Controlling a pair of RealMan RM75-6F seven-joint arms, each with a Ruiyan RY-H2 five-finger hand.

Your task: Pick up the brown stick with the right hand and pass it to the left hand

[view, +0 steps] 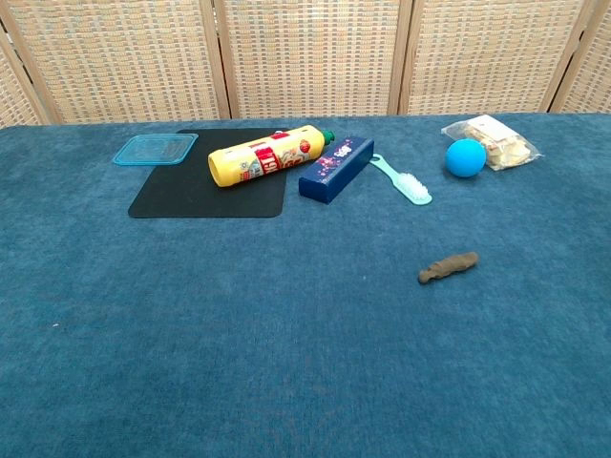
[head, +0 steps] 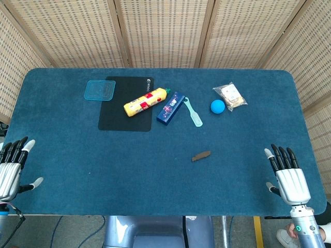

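Note:
The brown stick lies flat on the blue table cloth, right of centre, with nothing touching it. My right hand rests at the table's near right corner, palm down, fingers stretched out and apart, well to the right of the stick. At the near left edge my left hand lies the same way, fingers spread, holding nothing. Neither hand shows in the chest view.
A black mat at the back left carries a yellow bottle and a clear teal lid. A dark blue box, a mint brush, a blue ball and a snack bag lie behind the stick.

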